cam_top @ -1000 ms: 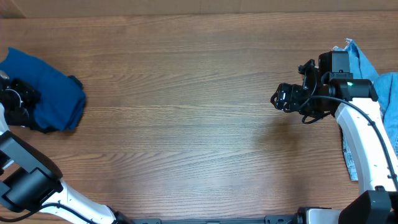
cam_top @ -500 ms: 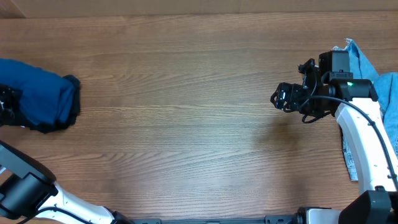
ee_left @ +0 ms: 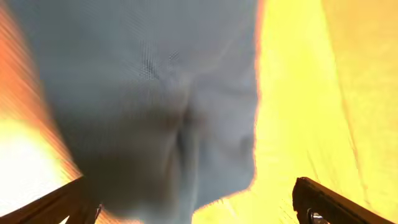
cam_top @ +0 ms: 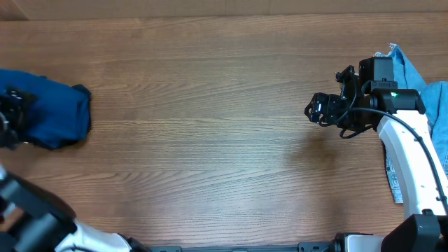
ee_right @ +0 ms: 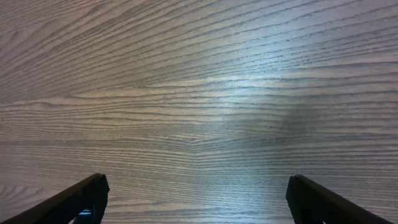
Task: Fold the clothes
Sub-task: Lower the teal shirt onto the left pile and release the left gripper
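Shifted leftward since a second ago: blue garment (cam_top: 54,115), now lying bunched at the far left edge of the table (cam_top: 210,140), its longer side running left to right. Left claw (cam_top: 15,115) is hovering over its left end, fingers spread, pinching nothing, and is by far the nearer. Right claw (cam_top: 314,110) is hanging spread over bare wood, well apart, beside a pale blue pile (cam_top: 432,101).

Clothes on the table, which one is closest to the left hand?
The dark blue garment bunched at the table's left edge, right by the left hand. The light blue garment lies at the far right edge.
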Controlling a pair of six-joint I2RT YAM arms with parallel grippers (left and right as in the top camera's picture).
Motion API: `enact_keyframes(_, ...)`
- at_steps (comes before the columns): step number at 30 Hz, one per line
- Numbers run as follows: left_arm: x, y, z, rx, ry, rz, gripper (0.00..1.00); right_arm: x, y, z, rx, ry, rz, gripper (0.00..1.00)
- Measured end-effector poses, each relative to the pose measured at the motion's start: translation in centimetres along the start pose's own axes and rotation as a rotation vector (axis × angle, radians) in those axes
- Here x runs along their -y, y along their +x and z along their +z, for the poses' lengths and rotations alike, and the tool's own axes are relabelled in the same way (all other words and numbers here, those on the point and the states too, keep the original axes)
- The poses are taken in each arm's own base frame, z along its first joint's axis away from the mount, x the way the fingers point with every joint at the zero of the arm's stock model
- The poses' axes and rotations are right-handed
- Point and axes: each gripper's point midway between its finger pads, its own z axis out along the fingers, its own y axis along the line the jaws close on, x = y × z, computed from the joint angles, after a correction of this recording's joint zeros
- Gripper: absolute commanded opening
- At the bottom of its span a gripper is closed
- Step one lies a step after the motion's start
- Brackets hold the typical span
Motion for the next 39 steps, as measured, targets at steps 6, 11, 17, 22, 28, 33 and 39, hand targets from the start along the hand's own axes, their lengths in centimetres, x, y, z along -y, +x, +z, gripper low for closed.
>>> enact_keyframes(6,5.9,-1.5,-15.8,0.444,0.013,0.240,0.23,-0.1,-0.4,0.0,0.014,-0.002,-0.004,0.96)
enact_keyframes(11,5.0,-2.4,-11.4,0.371,-0.068,0.300,0.04,-0.1,-0.5,0.0,0.020,-0.003,-0.006,0.96)
enact_keyframes(17,-1.5,-3.8,4.4,0.107,-0.178,0.241,0.05,-0.3,0.5,0.0,-0.021,-0.017,0.007,0.95)
enact_keyframes(22,-6.8,-0.2,12.7,-0.120,-0.240,0.197,0.04,-0.4,1.5,-0.1,-0.063,-0.025,0.021,0.95)
enact_keyframes(28,-6.2,0.0,12.4,-0.147,-0.267,0.260,0.04,-0.7,1.7,-0.1,-0.068,-0.042,0.022,0.95)
enact_keyframes(33,-2.6,0.7,9.2,-0.144,-0.258,0.319,0.43,-0.7,1.6,-0.1,-0.067,-0.043,0.022,0.95)
enact_keyframes(39,8.7,-5.1,-5.7,0.337,-0.137,0.505,0.32,-0.7,1.5,-0.1,-0.061,-0.044,0.020,0.95)
